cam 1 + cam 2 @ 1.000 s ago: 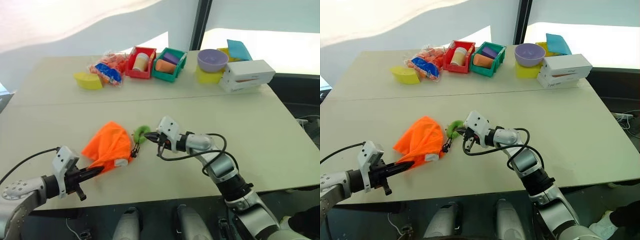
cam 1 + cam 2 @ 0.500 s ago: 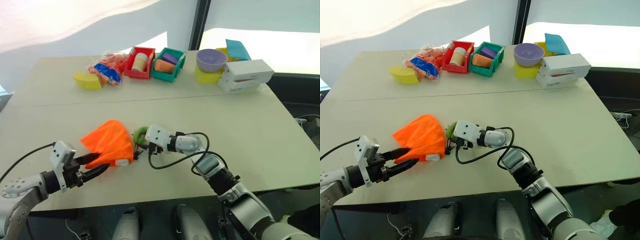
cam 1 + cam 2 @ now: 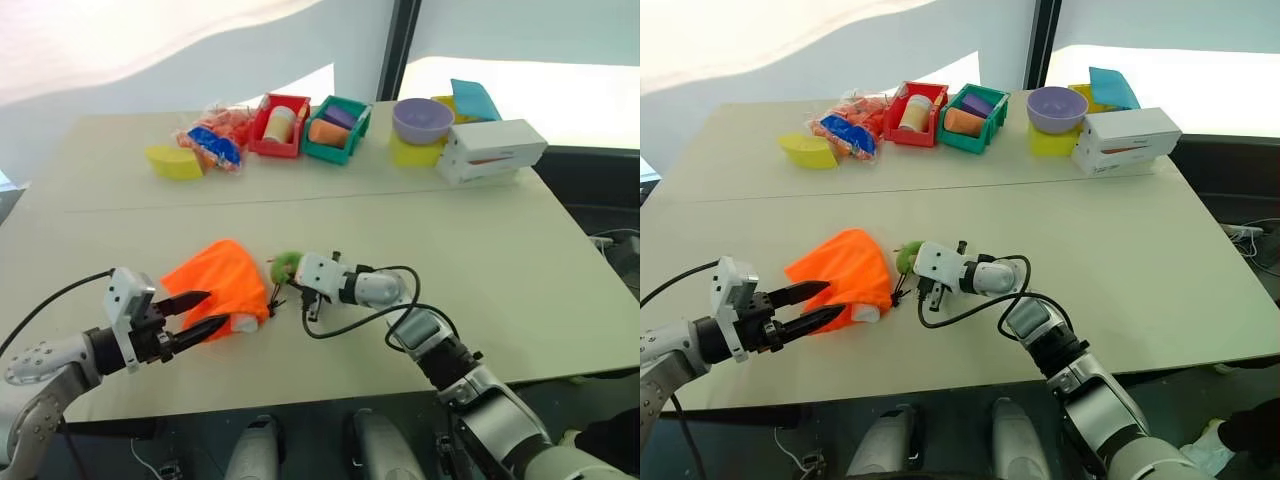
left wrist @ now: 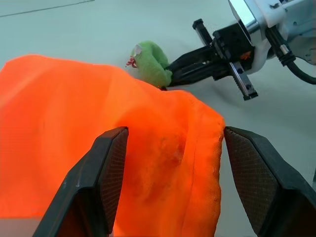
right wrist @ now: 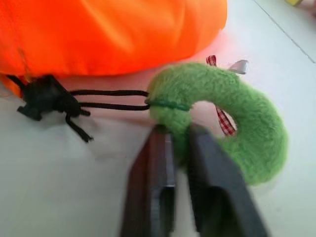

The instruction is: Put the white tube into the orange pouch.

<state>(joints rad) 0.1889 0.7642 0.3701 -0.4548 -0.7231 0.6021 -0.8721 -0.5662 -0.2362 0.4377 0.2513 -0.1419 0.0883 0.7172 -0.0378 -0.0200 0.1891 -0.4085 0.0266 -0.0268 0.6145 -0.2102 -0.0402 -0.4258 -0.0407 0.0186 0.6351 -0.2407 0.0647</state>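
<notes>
Table (image 3: 500, 250), orange pouch (image 3: 215, 280) near front edge, left half open.

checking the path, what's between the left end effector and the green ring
The orange pouch lies between the left end effector and the green ring, seen in the left eye view.

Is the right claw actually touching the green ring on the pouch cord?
Touching. In the right wrist view the right claw has its two fingers pinched shut on the rim of the green ring, with fuzz squeezed between them and no gap visible.
</notes>
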